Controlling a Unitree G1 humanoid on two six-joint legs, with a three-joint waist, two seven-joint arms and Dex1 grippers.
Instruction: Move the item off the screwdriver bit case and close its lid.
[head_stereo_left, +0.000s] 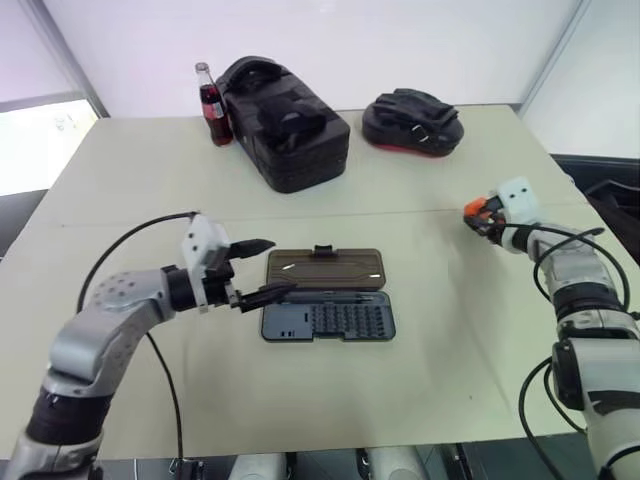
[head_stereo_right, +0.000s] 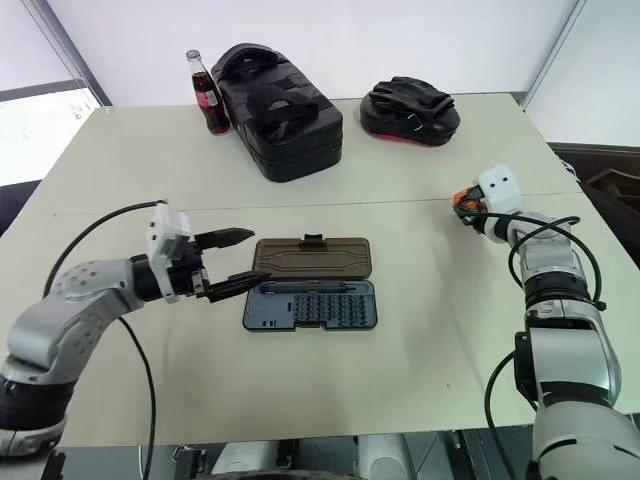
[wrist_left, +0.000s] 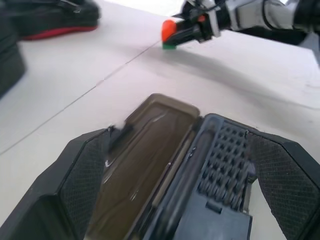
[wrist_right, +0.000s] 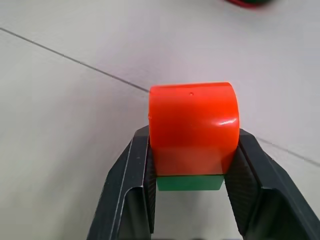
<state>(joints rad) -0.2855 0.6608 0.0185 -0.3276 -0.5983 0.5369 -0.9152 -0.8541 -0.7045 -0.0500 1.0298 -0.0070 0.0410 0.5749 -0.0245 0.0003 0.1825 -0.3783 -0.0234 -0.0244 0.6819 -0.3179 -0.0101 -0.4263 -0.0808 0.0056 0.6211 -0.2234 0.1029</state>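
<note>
right claw (wrist_right: 190, 200) grips the orange block (wrist_right: 192, 130); left claw (head_stereo_left: 262, 270) gapes wide beside the open case (head_stereo_left: 328, 320).

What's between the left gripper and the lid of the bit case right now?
Nothing visible. The open left gripper sits at the case's left end, beside the laid-back lid. The orange block is already off, held by the right gripper far right.

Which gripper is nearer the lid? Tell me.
Left. The left gripper sits open at the end of the lid; the right gripper is far off to the side, shut on the orange block.
</note>
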